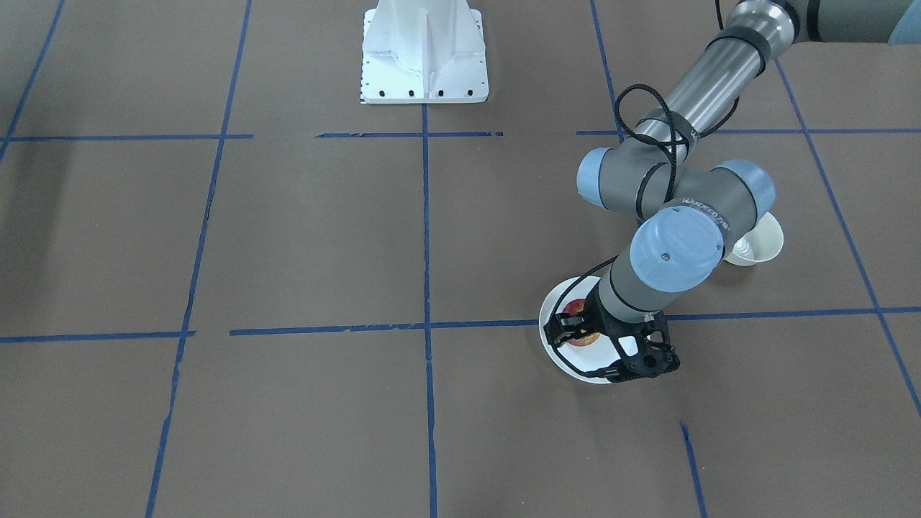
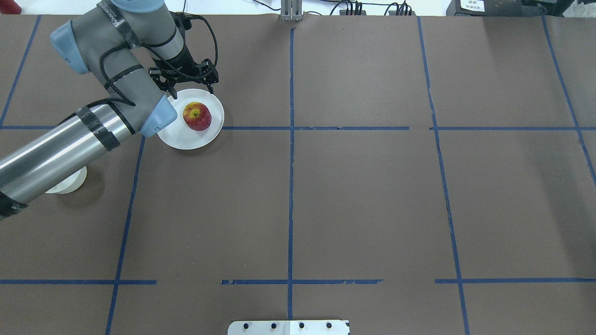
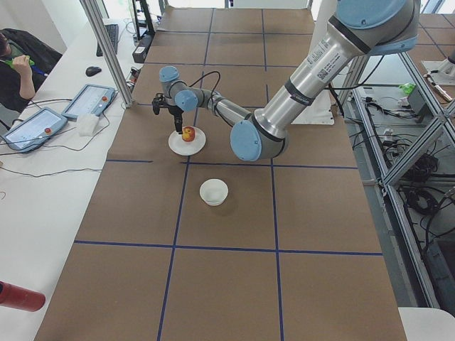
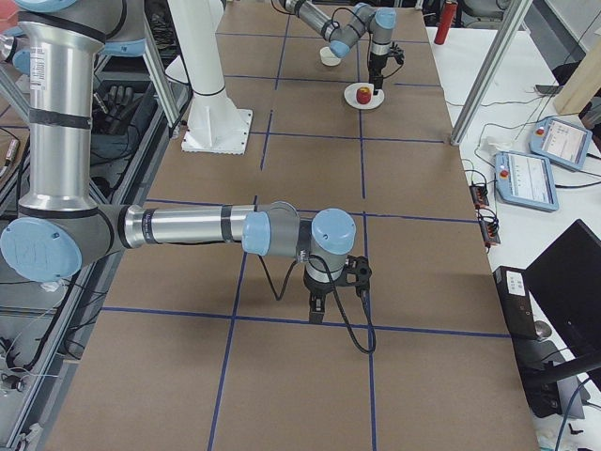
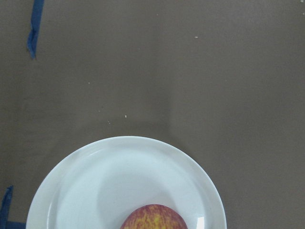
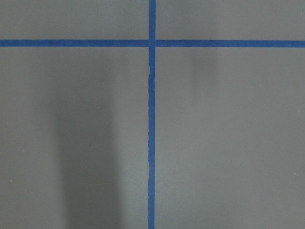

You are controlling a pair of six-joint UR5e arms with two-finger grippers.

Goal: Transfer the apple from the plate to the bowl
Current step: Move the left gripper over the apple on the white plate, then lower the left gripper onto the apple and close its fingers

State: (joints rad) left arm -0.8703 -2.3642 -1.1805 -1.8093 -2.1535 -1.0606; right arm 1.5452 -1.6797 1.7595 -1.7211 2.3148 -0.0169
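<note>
The red and yellow apple (image 2: 197, 116) sits upright on the flat white plate (image 2: 174, 137) at the far left of the table. My left gripper (image 2: 192, 93) is open and empty, its fingers spread above the plate's far rim, just beyond the apple and apart from it. The cream-white bowl (image 2: 70, 186) stands nearer the robot, partly hidden under my left arm; it shows whole in the exterior left view (image 3: 214, 192). The left wrist view shows the plate (image 5: 86, 186) and the apple's top (image 5: 155, 218). My right gripper (image 4: 338, 299) hovers well above bare table; it is open.
The white robot base (image 1: 424, 54) stands at mid-table on the robot's side. Blue tape lines (image 2: 291, 139) divide the brown surface. A side table with tablets (image 3: 43, 124) and a metal post (image 3: 106, 53) border the far edge.
</note>
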